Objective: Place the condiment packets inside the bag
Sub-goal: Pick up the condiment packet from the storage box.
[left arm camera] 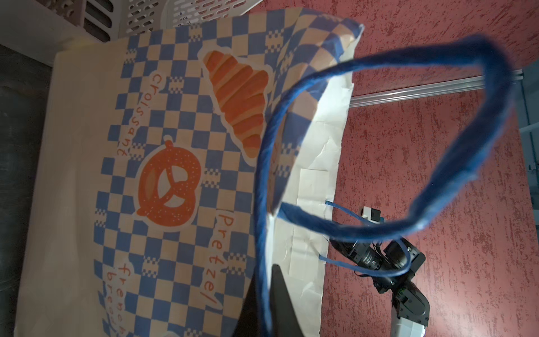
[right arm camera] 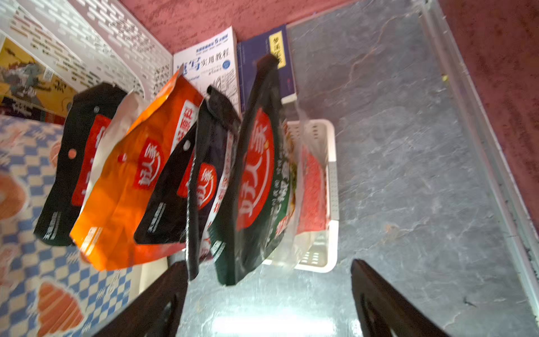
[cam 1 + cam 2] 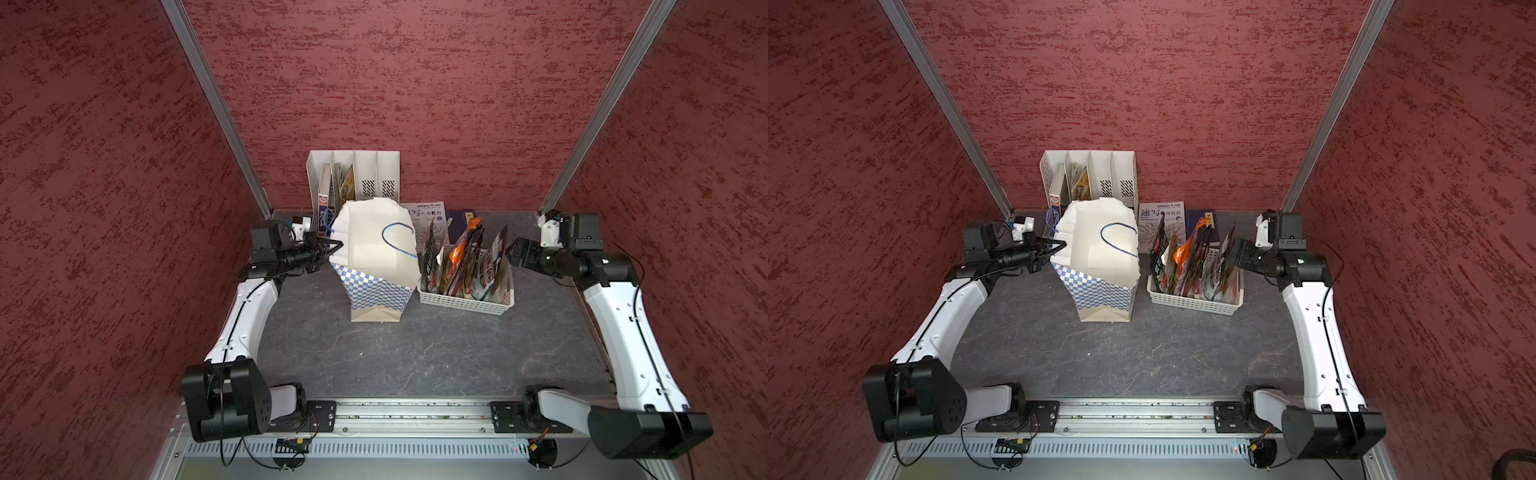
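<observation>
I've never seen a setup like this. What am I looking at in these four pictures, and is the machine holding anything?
These are two white-and-black robot arms fixed to a metal rail at the table's front, each ending in a two-fingered gripper. Two pictures come from a camera pair overhead. The other two come from small cameras on the wrists.

On the grey stone-look table stand an open blue-and-white checkered paper bag and a white perforated plastic basket of glossy foil condiment packets. There is also a white slotted file holder, and two books behind the basket.

The left gripper is shut at the bag's rim, apparently holding it. The right gripper is open and empty, facing the packets.
</observation>
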`<action>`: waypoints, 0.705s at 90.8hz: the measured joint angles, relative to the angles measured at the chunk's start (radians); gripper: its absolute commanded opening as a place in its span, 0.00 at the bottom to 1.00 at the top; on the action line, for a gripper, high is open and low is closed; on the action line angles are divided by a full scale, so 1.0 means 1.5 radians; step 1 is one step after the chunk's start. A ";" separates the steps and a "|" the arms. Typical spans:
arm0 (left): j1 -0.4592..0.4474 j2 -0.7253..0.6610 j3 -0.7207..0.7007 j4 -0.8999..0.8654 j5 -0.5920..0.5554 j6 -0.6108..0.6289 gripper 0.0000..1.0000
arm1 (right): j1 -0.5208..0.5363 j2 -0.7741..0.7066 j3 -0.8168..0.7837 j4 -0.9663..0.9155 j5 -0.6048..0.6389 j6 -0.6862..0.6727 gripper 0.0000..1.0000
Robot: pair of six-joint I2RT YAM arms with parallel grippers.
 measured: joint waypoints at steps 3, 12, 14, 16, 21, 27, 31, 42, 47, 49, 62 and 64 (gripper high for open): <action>0.000 0.004 0.006 -0.014 -0.007 0.009 0.00 | 0.012 -0.001 0.000 -0.007 0.002 0.006 0.86; -0.004 0.006 0.029 -0.068 -0.035 0.046 0.00 | 0.039 0.004 0.000 -0.022 0.012 0.022 0.82; -0.005 0.006 0.035 -0.078 -0.040 0.053 0.00 | 0.043 0.006 0.000 -0.024 0.016 0.027 0.81; -0.007 0.006 0.041 -0.087 -0.045 0.062 0.00 | 0.047 0.010 0.000 -0.027 0.021 0.031 0.80; -0.011 0.006 0.052 -0.106 -0.057 0.081 0.00 | 0.052 0.020 0.000 -0.028 0.030 0.039 0.76; -0.016 0.006 0.060 -0.122 -0.067 0.098 0.00 | 0.057 0.038 0.000 -0.026 0.035 0.050 0.69; -0.019 0.006 0.061 -0.129 -0.072 0.107 0.00 | 0.059 0.050 0.000 -0.025 0.039 0.057 0.67; -0.022 0.006 0.061 -0.148 -0.081 0.123 0.00 | 0.068 0.077 0.000 -0.016 0.048 0.075 0.63; -0.023 0.006 0.061 -0.154 -0.084 0.129 0.00 | 0.070 0.084 0.000 -0.012 0.050 0.080 0.63; -0.023 0.006 0.061 -0.156 -0.085 0.131 0.00 | 0.071 0.086 0.000 -0.011 0.051 0.082 0.63; -0.023 0.005 0.061 -0.164 -0.090 0.139 0.00 | 0.075 0.087 0.000 -0.001 0.057 0.092 0.56; -0.023 0.005 0.061 -0.165 -0.090 0.140 0.00 | 0.076 0.087 0.000 0.001 0.058 0.094 0.54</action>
